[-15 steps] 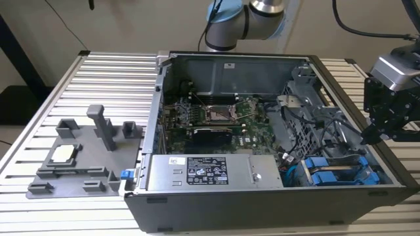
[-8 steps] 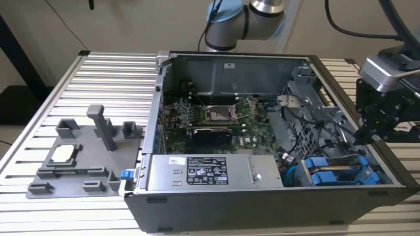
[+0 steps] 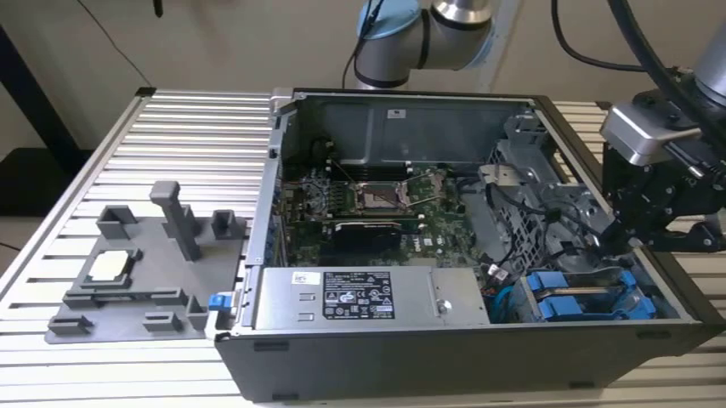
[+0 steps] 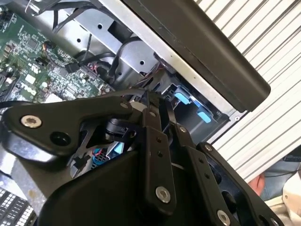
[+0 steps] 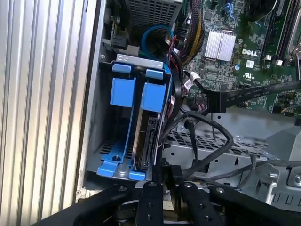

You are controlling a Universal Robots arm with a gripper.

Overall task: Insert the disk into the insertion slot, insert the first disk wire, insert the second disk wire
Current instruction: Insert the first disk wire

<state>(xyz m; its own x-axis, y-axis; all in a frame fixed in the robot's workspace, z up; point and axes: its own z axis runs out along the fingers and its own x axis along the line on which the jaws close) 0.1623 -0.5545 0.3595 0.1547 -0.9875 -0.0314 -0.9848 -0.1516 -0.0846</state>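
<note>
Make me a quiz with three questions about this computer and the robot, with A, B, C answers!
1. Where is the gripper?
A) on the floor
B) at the side of the computer case on the exterior view's right
C) far out past the exterior view's left

2. What colour are the drive frames in the case?
A) red
B) yellow
C) blue

3. How is the case?
A) open
B) shut with a cover
C) wrapped in a box

Answers:
1 B: the exterior view shows it at that side, close to the frames.
2 C: they are bright blue in the exterior view and the first wrist view.
3 A: the green motherboard shows inside.
</note>
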